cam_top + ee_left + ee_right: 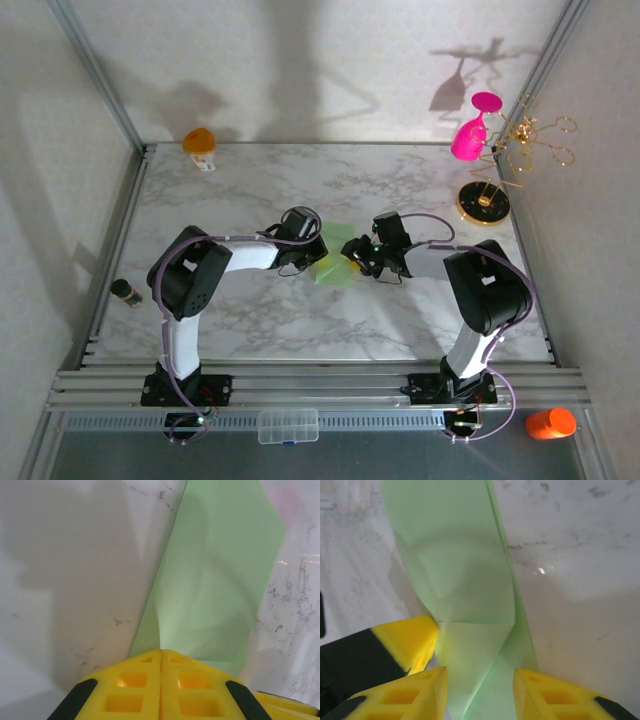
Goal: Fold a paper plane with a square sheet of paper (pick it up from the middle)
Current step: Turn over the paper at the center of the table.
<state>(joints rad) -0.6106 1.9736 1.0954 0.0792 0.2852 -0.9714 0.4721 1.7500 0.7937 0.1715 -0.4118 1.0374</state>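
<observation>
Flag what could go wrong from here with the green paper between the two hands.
1. The left hand is shut on just the near edge of the green paper; a small tug could slip it free or tear it.
2. The right hand stands open astride the paper's creased part; closing there may crumple it or set a crooked fold.
3. In the right wrist view the two hands' yellow fingers nearly meet, so they might collide.

You're in a robot lab cell: aluminium frame, marble-print table, left arm and right arm bolted on.
</observation>
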